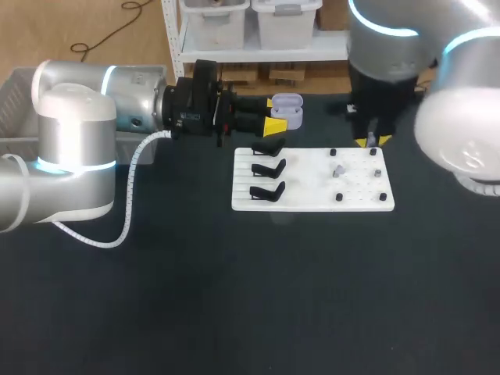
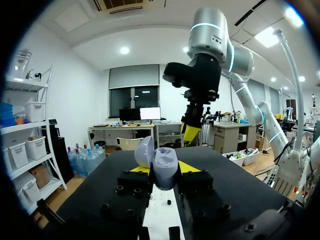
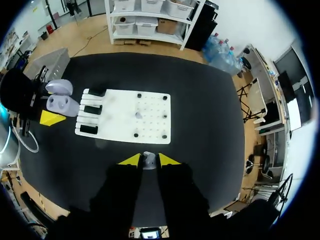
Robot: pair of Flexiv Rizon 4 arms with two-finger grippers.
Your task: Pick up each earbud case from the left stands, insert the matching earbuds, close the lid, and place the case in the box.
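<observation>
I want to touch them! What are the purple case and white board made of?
The case looks like smooth plastic, with a soft sheen on its rounded lid. The board seems matte white plastic, maybe painted wood: flat, even, no glare.

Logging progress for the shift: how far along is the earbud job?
Done: the case is off its stand, lid open. In hand: the left claw holds it; the right claw grips an earbud near the board. Left: seat the earbuds, close the lid, put the case in the box. All three stands look empty.
</observation>
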